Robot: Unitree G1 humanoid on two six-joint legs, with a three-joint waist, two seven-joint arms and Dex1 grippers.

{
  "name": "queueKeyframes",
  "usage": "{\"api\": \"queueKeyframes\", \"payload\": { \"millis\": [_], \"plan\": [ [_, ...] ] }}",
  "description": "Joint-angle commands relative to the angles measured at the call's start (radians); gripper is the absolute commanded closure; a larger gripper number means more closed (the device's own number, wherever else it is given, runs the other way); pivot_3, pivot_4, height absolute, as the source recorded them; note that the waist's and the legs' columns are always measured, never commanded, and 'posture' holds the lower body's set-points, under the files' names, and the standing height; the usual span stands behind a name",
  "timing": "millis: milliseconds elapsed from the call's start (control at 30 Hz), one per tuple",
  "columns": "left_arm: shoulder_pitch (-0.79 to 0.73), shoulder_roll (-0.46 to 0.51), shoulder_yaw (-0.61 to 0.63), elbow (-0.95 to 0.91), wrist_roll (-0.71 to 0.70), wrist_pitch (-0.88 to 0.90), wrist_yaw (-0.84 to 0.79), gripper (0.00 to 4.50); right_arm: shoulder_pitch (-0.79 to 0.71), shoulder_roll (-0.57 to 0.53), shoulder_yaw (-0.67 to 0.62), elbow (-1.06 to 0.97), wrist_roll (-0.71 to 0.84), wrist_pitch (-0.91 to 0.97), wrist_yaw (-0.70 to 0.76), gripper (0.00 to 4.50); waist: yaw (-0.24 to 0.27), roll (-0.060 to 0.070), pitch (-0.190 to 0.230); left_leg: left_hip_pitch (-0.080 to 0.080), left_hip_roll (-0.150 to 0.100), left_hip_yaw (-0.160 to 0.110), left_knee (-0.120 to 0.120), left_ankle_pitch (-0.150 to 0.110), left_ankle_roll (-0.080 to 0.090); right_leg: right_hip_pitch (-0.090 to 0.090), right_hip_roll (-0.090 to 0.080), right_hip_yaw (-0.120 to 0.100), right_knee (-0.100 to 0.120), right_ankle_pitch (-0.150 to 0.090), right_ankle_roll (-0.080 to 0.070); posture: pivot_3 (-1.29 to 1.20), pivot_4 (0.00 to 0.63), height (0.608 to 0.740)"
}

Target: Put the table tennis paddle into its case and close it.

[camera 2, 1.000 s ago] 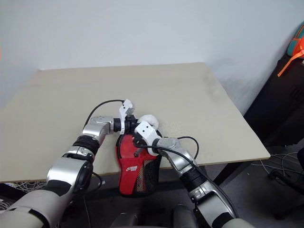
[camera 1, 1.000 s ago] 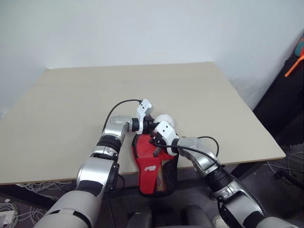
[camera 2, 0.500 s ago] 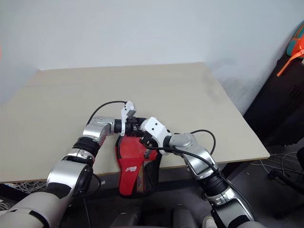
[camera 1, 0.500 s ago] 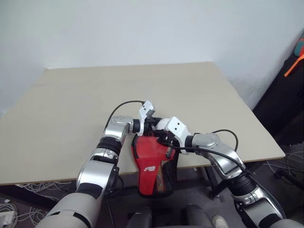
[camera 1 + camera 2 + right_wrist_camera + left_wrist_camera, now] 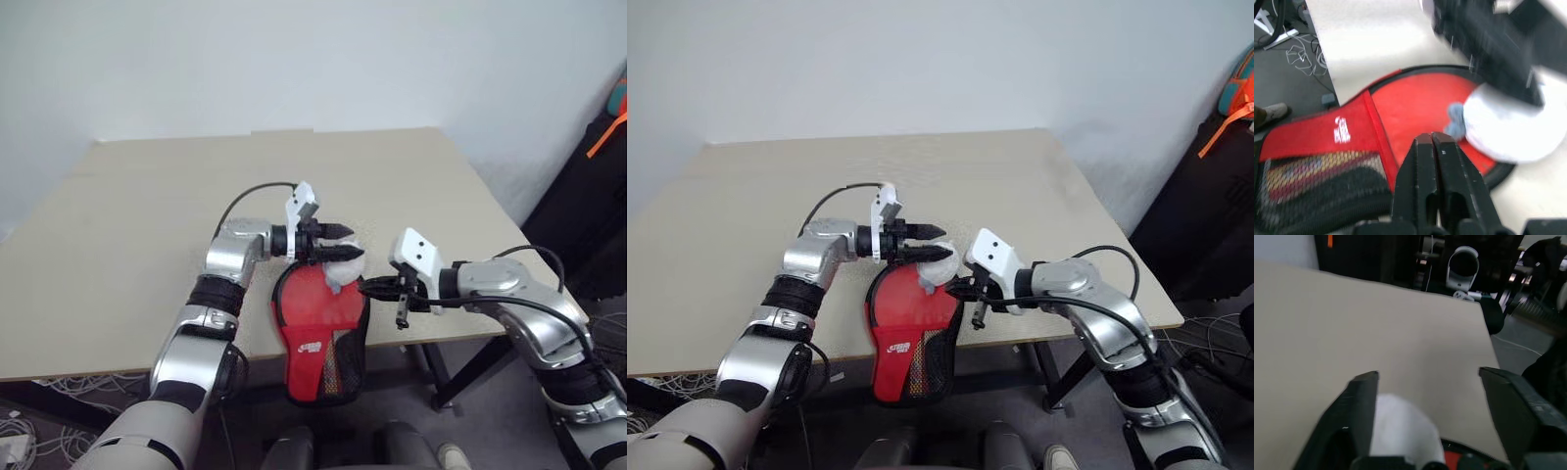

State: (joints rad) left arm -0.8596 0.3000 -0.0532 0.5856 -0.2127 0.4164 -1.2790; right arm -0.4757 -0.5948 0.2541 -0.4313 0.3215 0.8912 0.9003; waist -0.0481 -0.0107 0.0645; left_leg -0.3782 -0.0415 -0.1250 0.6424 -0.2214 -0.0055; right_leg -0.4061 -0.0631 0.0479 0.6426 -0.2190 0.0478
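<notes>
Case (image 5: 318,333), red with a mesh panel, lies at the near edge of the surface (image 5: 147,235), its narrow end hanging over. Left hand (image 5: 338,242) hovers just above its round far end, fingers spread apart, empty. Right hand (image 5: 377,288), fingers together, sits just right of it.

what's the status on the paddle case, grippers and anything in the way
Left gripper open, hovering above the case. Right gripper shut, empty. Case looks closed, lying on the table's near edge, handle end overhanging. White object resting on the case's round end.
</notes>
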Motion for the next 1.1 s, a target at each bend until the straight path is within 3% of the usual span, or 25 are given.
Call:
{"api": "queueKeyframes", "payload": {
  "millis": [33, 233, 333, 600, 967, 1100],
  "plan": [
    [-0.004, 0.05, 0.064, -0.13, -0.08, 0.077, 0.019, 2.39, -0.04, -0.018, -0.045, -0.015, 0.031, -0.007, 0.003, 3.23, -0.001, 0.0, 0.0, 0.0, 0.0, 0.0, 0.0, 0.0, 0.0, 0.0, 0.0, 0.0, 0.0, 0.0, 0.0, 0.0, 0.0, 0.739],
    [0.046, 0.153, 0.128, -0.243, -0.149, 0.158, 0.069, 4.5, -0.095, 0.012, -0.033, 0.05, 0.028, -0.001, -0.05, 1.06, -0.003, 0.0, 0.0, 0.0, 0.001, 0.0, 0.0, 0.0, 0.0, 0.0, 0.0, 0.0, 0.0, 0.0, 0.0, 0.0, 0.0, 0.739],
    [0.107, 0.189, 0.137, -0.27, -0.142, 0.141, 0.101, 4.5, -0.123, 0.046, -0.008, 0.103, 0.0, -0.022, -0.087, 0.03, -0.003, 0.0, 0.0, 0.001, 0.0, 0.001, 0.0, 0.0, 0.0, 0.0, 0.0, 0.0, 0.0, 0.0, 0.0, 0.0, 0.0, 0.739],
    [0.296, 0.248, 0.149, -0.382, -0.176, 0.157, 0.151, 4.5, -0.192, 0.192, 0.05, 0.348, -0.104, -0.114, -0.207, 0.03, 0.001, 0.0, 0.0, 0.0, 0.0, 0.001, 0.0, 0.0, 0.0, -0.001, 0.0, 0.001, 0.0, 0.0, -0.001, 0.0, 0.0, 0.739],
    [0.465, 0.198, 0.088, -0.454, -0.133, 0.051, 0.255, 4.5, -0.225, 0.306, 0.086, 0.585, -0.202, -0.247, -0.238, 0.03, 0.001, 0.0, 0.0, 0.001, 0.0, 0.001, -0.001, 0.0, 0.0, -0.001, 0.0, 0.002, 0.0, 0.0, -0.001, 0.0, 0.0, 0.739],
    [0.509, 0.165, 0.052, -0.442, -0.096, -0.029, 0.293, 4.5, -0.226, 0.326, 0.082, 0.628, -0.222, -0.268, -0.24, 0.95, 0.001, 0.001, 0.0, 0.002, 0.0, 0.002, -0.002, 0.0, 0.0, -0.001, 0.0, 0.003, 0.0, 0.001, -0.001, 0.0, 0.0, 0.739]
  ]
}}
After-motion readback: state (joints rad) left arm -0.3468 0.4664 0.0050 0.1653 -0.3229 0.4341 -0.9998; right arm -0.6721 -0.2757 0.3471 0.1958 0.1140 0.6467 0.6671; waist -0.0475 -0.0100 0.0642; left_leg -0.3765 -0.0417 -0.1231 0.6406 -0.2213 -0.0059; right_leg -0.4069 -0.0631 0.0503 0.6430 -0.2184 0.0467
